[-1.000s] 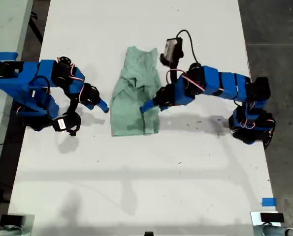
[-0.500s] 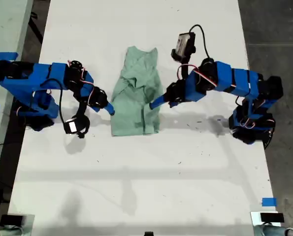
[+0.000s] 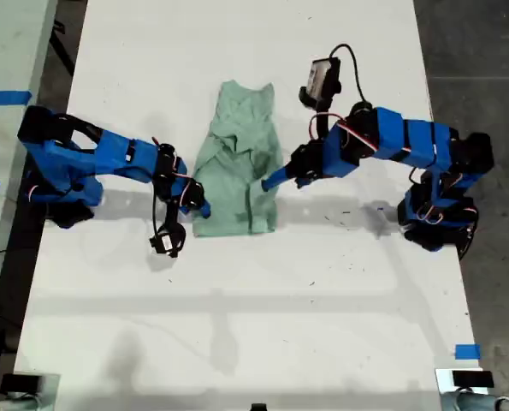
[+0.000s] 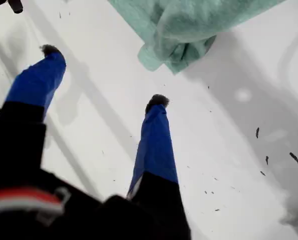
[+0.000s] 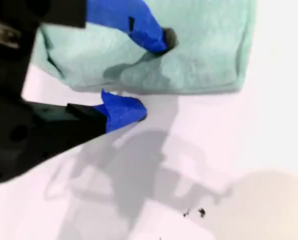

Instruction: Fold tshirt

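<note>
Open-jawed, my first tool (image 3: 200, 207) comes in from the exterior view's left and sits low over the table (image 3: 322, 300), just short of the tshirt (image 3: 235, 163). It holds nothing. The first wrist view shows the nearest hem corner lying just ahead of the two spread fingers. That placement looks meant for scooping up this corner, so the lower end can be carried up toward the collar. The tshirt lies between the two arms, in the upper middle of the table. It is a pale mint strip, narrow and long, with both sides already turned in. The neck end points to the exterior view's top, rumpled ridges cross its middle, and the hem end is flatter and squarer. On the exterior view's right, my second tool (image 3: 267, 183) is also parted and grips nothing. One finger rests over the cloth and the other is on the table beside the edge. I judge it is straddling that edge, ready to pinch the matching side.
</note>
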Controlling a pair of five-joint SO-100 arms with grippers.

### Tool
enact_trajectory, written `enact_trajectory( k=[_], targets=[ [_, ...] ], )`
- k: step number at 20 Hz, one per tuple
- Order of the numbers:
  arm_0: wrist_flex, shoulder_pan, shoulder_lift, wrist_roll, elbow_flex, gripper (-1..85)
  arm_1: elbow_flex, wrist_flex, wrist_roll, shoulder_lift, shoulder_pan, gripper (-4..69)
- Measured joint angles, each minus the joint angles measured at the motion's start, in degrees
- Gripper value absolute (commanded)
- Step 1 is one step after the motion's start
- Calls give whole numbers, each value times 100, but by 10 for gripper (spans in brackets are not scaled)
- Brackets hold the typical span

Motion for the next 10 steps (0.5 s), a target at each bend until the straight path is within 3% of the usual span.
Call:
enact_trajectory(
  k=[2, 7, 10],
  targets=[
    [-132, 9, -62, -53, 79, 0, 88, 0, 26, 26, 0, 301],
    [-35, -44, 97, -88, 26, 0, 185, 0, 53, 62, 0, 300],
    [949, -26, 334, -114, -396, 0, 255, 0, 53, 62, 0, 300]
  ],
)
